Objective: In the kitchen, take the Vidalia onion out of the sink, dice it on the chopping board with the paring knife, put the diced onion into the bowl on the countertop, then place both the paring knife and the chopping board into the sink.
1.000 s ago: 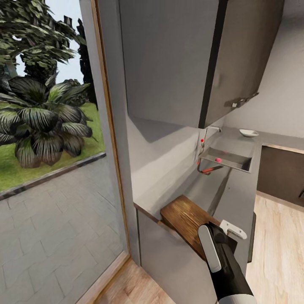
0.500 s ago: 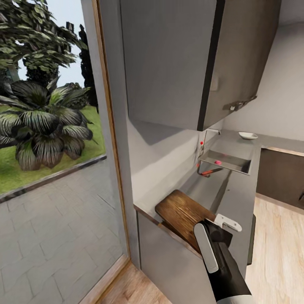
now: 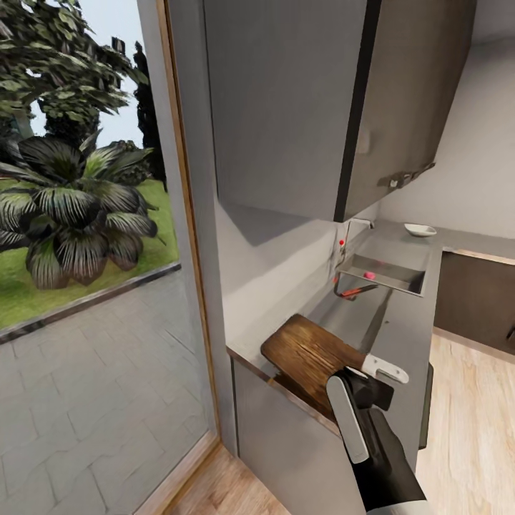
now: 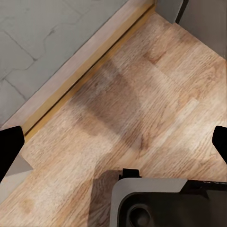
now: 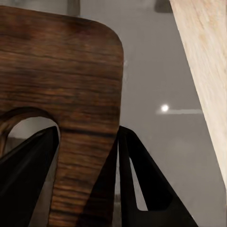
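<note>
My right gripper (image 3: 365, 380) is shut on the chopping board (image 3: 309, 355), a brown wood-grain board held tilted over the near end of the grey countertop (image 3: 400, 322). In the right wrist view the fingers (image 5: 142, 175) pinch the strip of the board (image 5: 61, 71) beside its slot handle. Further along the counter lies the sink (image 3: 383, 273) with a small red thing (image 3: 370, 275) in its basin, too small to identify. The white bowl (image 3: 420, 229) sits beyond the sink. My left gripper (image 4: 113, 142) hangs open above the wooden floor (image 4: 142, 94).
A wall cabinet (image 3: 322, 100) hangs over the counter. A chrome tap with a red knob (image 3: 341, 243) stands at the sink's back. A red streak (image 3: 354, 290) shows by the sink's near edge. A glass door (image 3: 86, 250) onto a paved garden is on the left.
The right gripper has raised the chopping board a little and carried it slightly to the left. The head view has also shifted slightly.
</note>
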`<state>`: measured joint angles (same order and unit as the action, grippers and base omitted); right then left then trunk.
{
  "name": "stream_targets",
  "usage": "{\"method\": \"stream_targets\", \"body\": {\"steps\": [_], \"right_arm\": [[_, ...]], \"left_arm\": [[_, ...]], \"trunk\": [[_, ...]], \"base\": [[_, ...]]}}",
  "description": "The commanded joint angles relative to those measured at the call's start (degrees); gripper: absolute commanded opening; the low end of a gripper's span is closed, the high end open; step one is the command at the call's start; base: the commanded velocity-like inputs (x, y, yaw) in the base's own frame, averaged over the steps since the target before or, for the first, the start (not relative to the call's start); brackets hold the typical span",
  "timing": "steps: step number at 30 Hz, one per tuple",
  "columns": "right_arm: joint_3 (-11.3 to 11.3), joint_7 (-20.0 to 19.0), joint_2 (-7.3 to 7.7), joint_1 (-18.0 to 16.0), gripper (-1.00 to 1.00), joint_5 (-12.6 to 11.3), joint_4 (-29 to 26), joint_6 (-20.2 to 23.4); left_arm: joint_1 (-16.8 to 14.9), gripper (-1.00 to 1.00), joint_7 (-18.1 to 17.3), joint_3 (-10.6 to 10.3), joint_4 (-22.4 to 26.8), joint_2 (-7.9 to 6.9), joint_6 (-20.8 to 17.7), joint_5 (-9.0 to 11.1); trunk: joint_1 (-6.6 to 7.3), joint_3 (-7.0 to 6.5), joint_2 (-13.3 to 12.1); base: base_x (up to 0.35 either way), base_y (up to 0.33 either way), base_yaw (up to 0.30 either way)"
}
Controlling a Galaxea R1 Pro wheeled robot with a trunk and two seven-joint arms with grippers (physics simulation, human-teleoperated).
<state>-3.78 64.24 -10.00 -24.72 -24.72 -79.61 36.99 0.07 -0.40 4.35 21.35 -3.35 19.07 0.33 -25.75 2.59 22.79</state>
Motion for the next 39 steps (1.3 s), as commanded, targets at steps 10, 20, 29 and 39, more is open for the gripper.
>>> {"method": "stream_targets", "body": {"steps": [10,20,29,39], "right_arm": [[-1.79,0.45,0.00,-0.07,-1.00,0.20,-0.54,1.83],[-1.84,0.45,0.00,-0.07,-1.00,0.17,-0.55,1.87],[-1.91,0.45,0.00,-0.07,-1.00,0.11,-0.55,1.94],[-1.93,0.45,0.00,-0.07,-1.00,0.11,-0.70,1.95]], "left_arm": [[0.01,1.00,-0.04,0.03,-0.24,0.01,0.60,0.02],[0.01,1.00,-0.04,0.00,-0.25,0.01,0.57,0.03],[0.01,1.00,-0.04,-0.04,-0.25,0.01,0.57,0.03],[0.01,1.00,-0.04,-0.05,-0.25,0.01,0.57,0.03]], "trunk": [[-0.04,0.12,0.13],[-0.04,0.12,0.13],[-0.04,0.27,0.13],[-0.04,0.67,0.13]], "base": [[-0.091,-0.095,0.000],[-0.176,-0.205,0.000],[-0.131,-0.229,0.056],[-0.082,-0.241,0.169]]}}
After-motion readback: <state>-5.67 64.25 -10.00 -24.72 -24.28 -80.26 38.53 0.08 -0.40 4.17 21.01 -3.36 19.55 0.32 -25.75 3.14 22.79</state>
